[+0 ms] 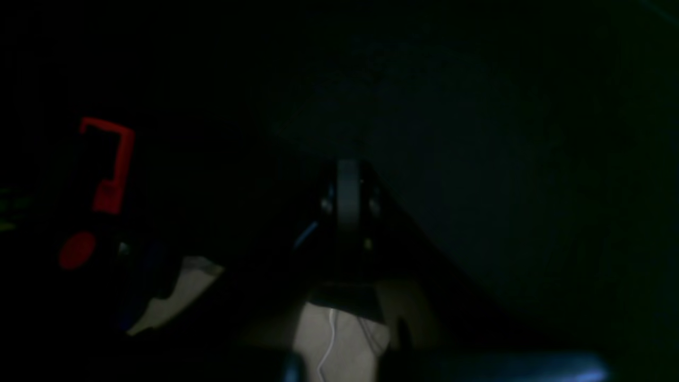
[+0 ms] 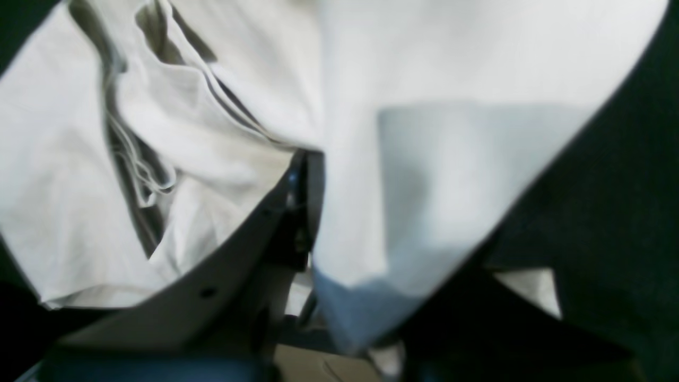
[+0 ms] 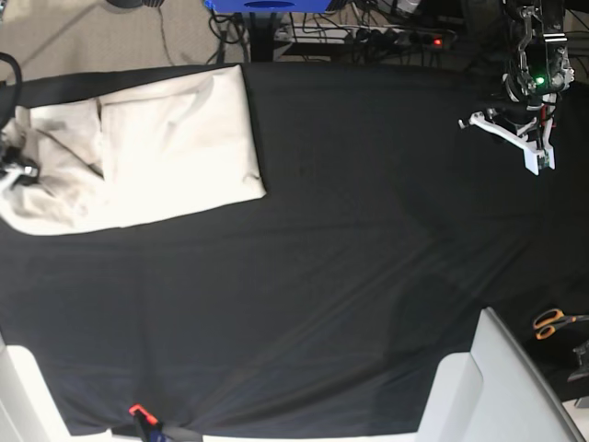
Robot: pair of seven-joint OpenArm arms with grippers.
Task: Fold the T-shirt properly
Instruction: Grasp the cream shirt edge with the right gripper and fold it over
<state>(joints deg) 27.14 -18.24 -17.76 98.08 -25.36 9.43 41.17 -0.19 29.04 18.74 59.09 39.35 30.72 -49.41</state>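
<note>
The right gripper [image 3: 20, 171] at 9 o'clock pinches a fold of the shirt [image 3: 166, 147], which lies at 10 o'clock on the black cloth [image 3: 350, 230]. The left gripper [image 3: 538, 158], at 2 o'clock, is closed and empty.

The base view looks straight down on the whole worktop [image 3: 350, 276]. The right wrist view sits close against the T-shirt [image 2: 451, 132], shared with base; the left wrist view is nearly dark.
</note>
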